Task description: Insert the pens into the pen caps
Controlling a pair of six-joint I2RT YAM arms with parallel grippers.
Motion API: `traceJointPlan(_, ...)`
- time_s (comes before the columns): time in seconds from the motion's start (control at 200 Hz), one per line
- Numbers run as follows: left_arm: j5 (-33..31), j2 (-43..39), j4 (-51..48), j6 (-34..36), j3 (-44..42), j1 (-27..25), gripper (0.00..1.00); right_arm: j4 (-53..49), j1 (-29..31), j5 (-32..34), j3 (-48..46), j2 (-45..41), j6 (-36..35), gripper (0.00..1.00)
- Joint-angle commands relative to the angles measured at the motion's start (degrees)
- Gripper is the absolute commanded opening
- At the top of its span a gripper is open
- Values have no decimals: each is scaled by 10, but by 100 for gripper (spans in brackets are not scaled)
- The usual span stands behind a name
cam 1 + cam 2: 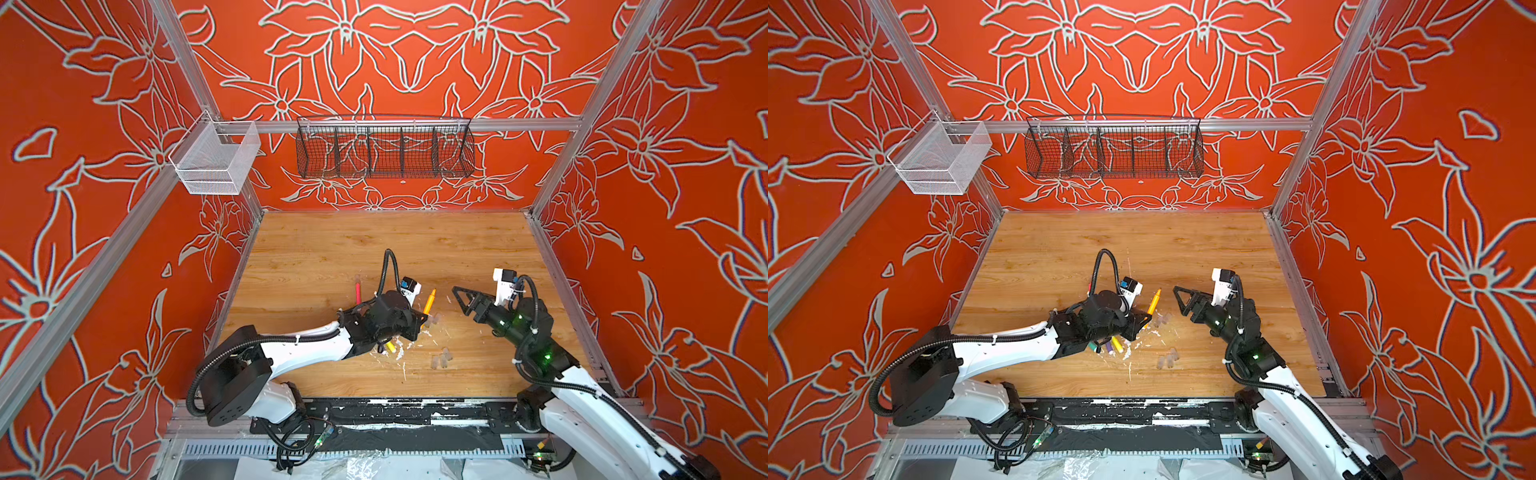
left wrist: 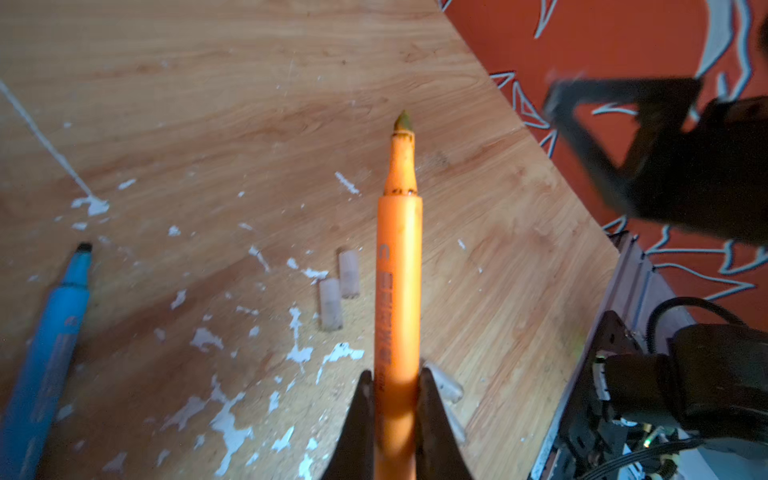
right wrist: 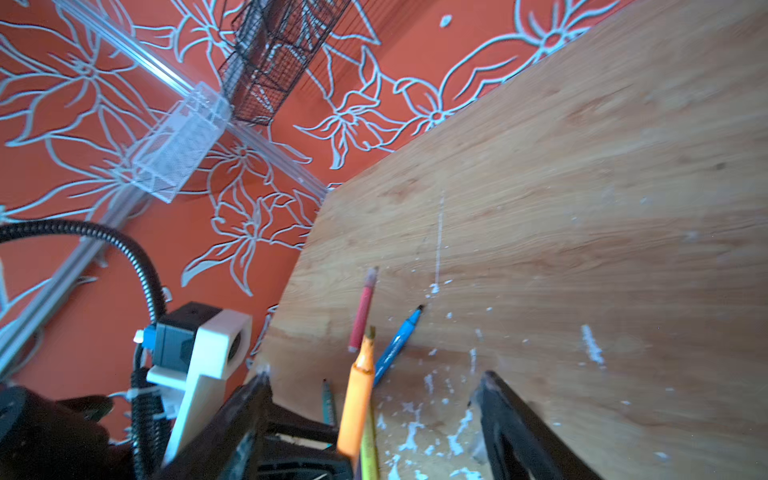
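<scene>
- The left gripper (image 2: pixel 397 384) is clamping the orange pen (image 2: pixel 399 270) by its rear, with the tip bare.
- The right gripper (image 1: pixel 462 298) is hanging spread wide, holding nothing.
- Several pen caps (image 2: pixel 331 305) are lying on the flecked wooden table (image 2: pixel 208 104).
- A top view is showing the green pen (image 1: pixel 1092 345) and purple pen (image 1: pixel 1109 348) beneath the left arm; the left wrist view is missing them.
- Orange floral walls (image 1: pixel 395 62) are enclosing the table.

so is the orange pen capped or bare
Uncapped: the orange pen, clamped in the left tool, shows its bare pointed tip; clear caps lie loose on the table.
</scene>
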Motion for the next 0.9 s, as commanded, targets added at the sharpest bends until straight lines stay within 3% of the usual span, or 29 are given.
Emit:
traceJointPlan(0.0,1,-7,28,38,29,-10,0,57,24,0,-6,11,35,83)
traceJointPlan(0.17,5,4,-8,63,58,-10,0,106,72,-2,4,73,53,78)
traceJointPlan(0.37,16,2,-24,93,68,-10,0,103,97,45,12,98,55,54)
traceJointPlan(0.761,42,-2,-33,113,63,-10,0,85,108,72,43,114,54,53)
traceJointPlan(0.896,47,-8,-29,115,55,-10,0,92,109,80,45,128,59,32)
